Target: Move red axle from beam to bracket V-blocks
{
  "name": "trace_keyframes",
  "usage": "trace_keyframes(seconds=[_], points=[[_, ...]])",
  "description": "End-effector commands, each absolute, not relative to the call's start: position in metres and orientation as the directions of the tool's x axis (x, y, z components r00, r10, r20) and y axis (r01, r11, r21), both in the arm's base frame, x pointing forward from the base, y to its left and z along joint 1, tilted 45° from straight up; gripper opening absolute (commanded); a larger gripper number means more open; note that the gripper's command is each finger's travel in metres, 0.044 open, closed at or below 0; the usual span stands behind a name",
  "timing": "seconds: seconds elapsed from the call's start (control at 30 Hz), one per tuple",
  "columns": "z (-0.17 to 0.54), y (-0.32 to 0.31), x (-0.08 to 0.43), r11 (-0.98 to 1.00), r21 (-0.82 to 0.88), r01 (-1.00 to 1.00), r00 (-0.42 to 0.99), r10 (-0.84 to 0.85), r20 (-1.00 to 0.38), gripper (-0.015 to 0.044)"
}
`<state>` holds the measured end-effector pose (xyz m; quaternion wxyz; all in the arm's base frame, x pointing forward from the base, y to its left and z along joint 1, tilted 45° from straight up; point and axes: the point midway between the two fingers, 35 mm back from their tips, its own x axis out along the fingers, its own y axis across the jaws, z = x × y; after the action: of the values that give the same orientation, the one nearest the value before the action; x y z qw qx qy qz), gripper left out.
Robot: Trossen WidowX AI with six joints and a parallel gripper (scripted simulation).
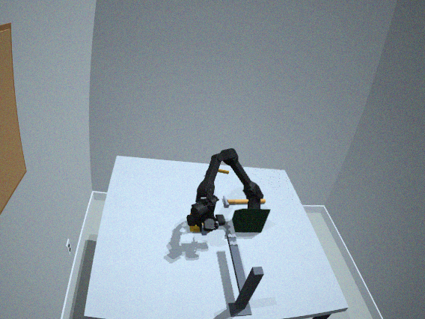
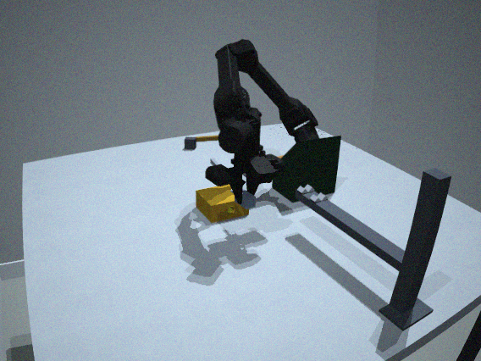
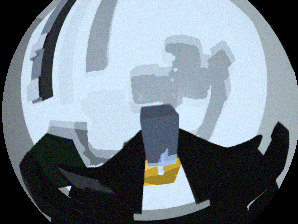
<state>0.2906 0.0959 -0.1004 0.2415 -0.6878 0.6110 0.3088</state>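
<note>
A yellow block (image 1: 194,228) (image 2: 212,208) (image 3: 162,175), which looks like the beam, sits on the table with a small round hole in its side. No red axle can be made out. My gripper (image 2: 246,196) (image 3: 157,132) points down, shut on a grey-blue block (image 2: 249,202) (image 3: 160,125), low beside the yellow block's right end in the exterior view; whether they touch is unclear. The bracket is a dark post (image 1: 248,292) (image 2: 419,250) with a long rail (image 1: 237,262) (image 2: 360,233). Pale notched V-blocks (image 1: 232,239) (image 2: 312,193) stand at the rail's far end.
A dark green panel (image 1: 251,221) (image 2: 313,169) (image 3: 55,155) stands upright between the arm's base and the V-blocks. A hammer with an orange handle (image 1: 239,201) lies behind the panel. Another orange handle (image 1: 223,171) (image 2: 207,138) lies farther back.
</note>
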Motion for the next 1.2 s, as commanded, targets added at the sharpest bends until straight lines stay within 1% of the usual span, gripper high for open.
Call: trace_keyframes(seconds=[0.0, 1.17], points=[[-0.106, 0.089, 0.29, -0.134, 0.053, -0.99, 0.056, -0.695, -0.717, 0.0], [-0.147, 0.048, 0.292, -0.134, 0.053, -0.99, 0.056, -0.698, -0.714, 0.0]])
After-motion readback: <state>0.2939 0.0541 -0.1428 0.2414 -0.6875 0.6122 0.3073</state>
